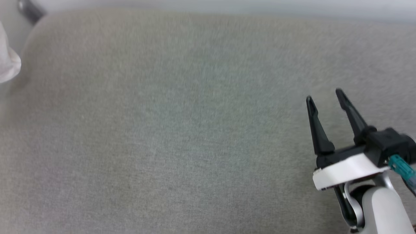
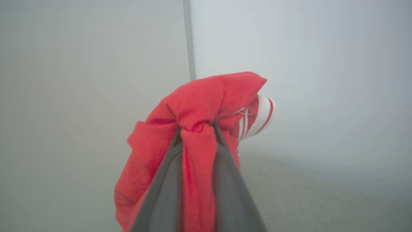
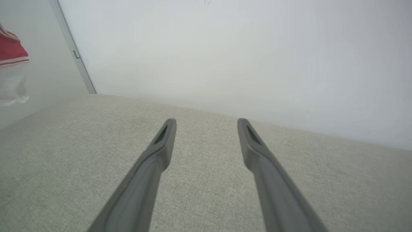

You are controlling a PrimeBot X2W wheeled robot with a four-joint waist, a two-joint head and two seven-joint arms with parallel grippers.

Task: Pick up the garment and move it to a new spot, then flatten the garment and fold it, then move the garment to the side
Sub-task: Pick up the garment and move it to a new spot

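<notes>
1. Two pincers differ: the left pincer (image 2: 196,127) is clamped narrow on the garment (image 2: 199,96), a bunched red fold with striped trim at its 3 o'clock side
2. At 4 o'clock in the head view, the right pincer (image 1: 323,94) stands wide, holding nothing, over the grey fabric surface (image 1: 162,130)
3. From the right wrist, the garment hangs at 9 o'clock

Surface (image 1: 162,130): pale grey-beige woven fabric, with a rounded far corner at 11 o'clock in the head view.
Back wall (image 3: 225,48): plain white and matte, rising from the surface's far edge at 12 o'clock.
Side panel (image 2: 80,96): smooth, greenish-grey, at 9 o'clock in the left wrist view.
Corner strip (image 3: 73,48): narrow and grey, between panel and wall, reaching down to the surface.
Dark fitting (image 1: 31,11): at 11 o'clock beyond the corner, blurred.
Light: soft, even, diffuse.
</notes>
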